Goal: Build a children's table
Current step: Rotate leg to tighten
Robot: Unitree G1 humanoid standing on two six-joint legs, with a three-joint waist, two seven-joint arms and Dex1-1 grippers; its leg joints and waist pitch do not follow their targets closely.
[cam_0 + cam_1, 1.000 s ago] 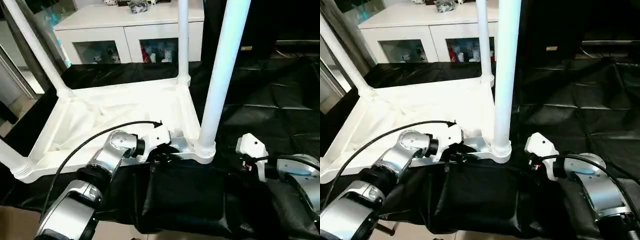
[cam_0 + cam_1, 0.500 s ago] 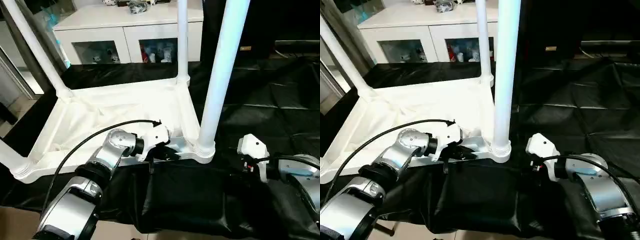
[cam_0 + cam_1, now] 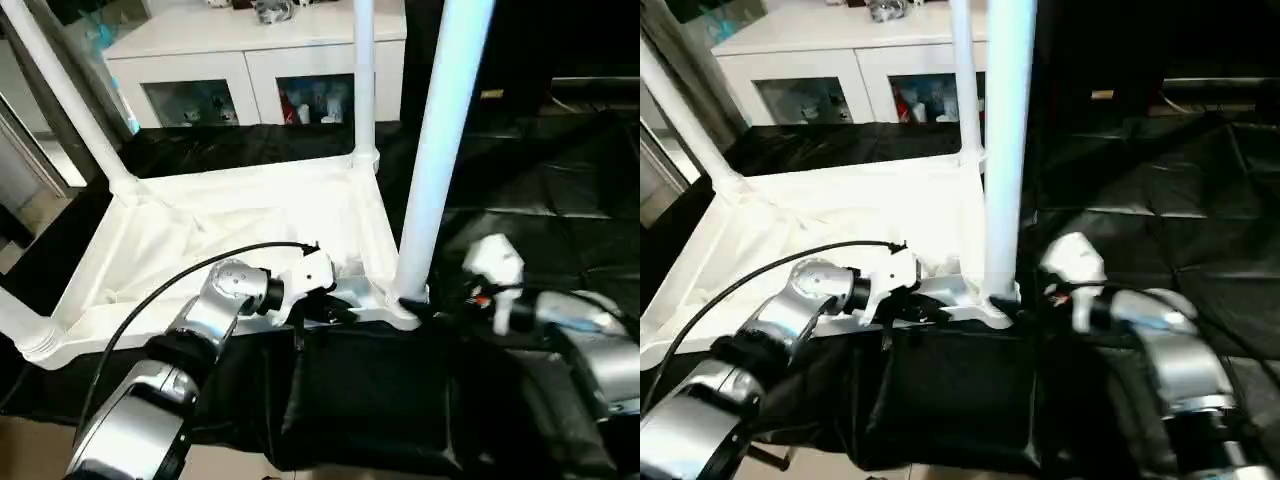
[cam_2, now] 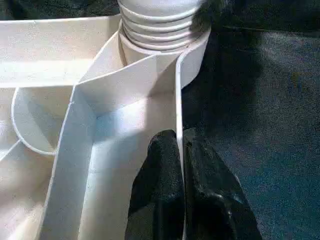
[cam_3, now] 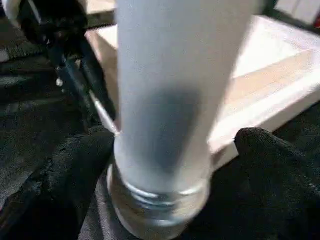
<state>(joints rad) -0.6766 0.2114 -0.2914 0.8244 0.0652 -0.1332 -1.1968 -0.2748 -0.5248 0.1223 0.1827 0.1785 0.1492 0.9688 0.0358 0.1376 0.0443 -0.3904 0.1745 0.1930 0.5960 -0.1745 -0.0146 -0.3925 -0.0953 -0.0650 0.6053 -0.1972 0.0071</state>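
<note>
Four legs are up on the children's table [image 3: 240,235], which lies upside down on the black-draped worktop [image 3: 560,190], near rim toward me. My left gripper [image 4: 176,165] has its jaws pressed together on the thin rim wall just beside the near right corner socket; a second ago they were looser, so that pinch is fresh and now steadies the top. My right gripper [image 5: 170,150] has swung in from the side and its jaws have spread wider, one finger [image 5: 60,180] each side of the near right leg [image 3: 432,160] at its threaded base. Contact is hard to judge, the wrist view is blurred. Reads to me as lining up to grip and seat or twist that last leg.
</note>
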